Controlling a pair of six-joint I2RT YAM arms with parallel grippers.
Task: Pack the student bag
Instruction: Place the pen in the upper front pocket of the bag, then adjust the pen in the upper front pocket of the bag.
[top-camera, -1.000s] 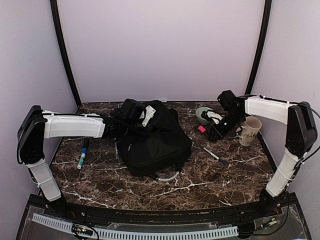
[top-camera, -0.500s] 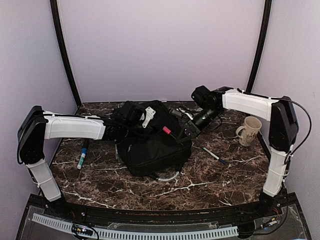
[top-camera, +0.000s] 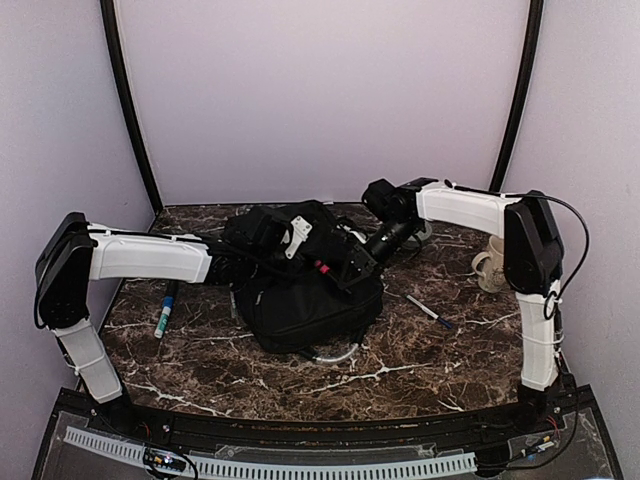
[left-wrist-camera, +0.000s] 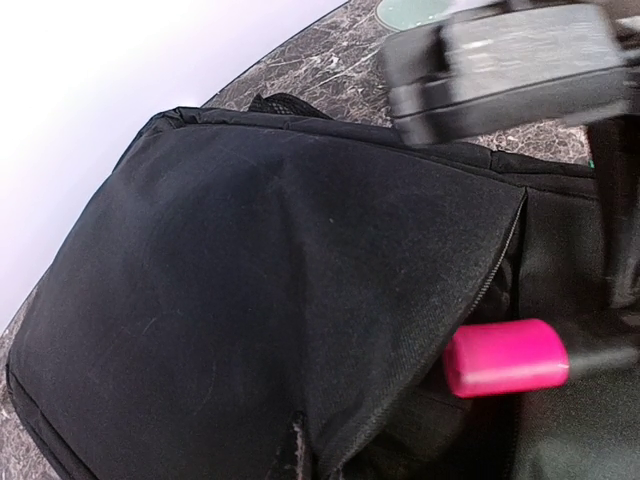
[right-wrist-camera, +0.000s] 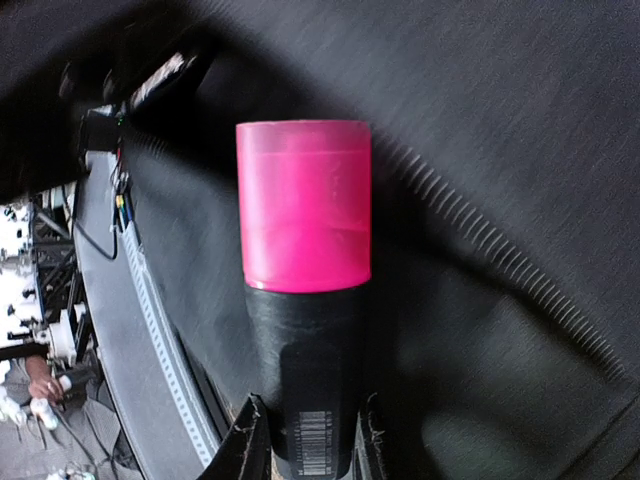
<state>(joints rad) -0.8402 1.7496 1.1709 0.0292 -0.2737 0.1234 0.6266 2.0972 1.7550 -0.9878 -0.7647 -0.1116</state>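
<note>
Top external: bag lies mid-bench, black and slumped on its side. Its grey loop handle sticks out at the near edge. Left arm reaches in low from the left to the bag's far left corner. Left jaws are together and lost against the black fabric; cannot tell if cloth is pinched between them. Right arm comes across from the right, wrist angled down over the bag's far right part. Right jaws are clamped on a marker with a black barrel and a pink cap. The cap end points toward the bag's middle.

Left wrist: a bag panel is lifted, with a zipper running down its right edge and a dark gap beneath. The pink cap sits at that gap, just beside the zipper. Cannot tell if it is inside.

Right wrist: marker upright in frame, barcode on the barrel. Both fingers press on the barrel's lower end. Black fabric and zipper teeth behind.

Elsewhere on the bench:
- mug far right, partly behind the right arm
- pen between mug and bag
- second marker left of the bag, near the left arm
</note>
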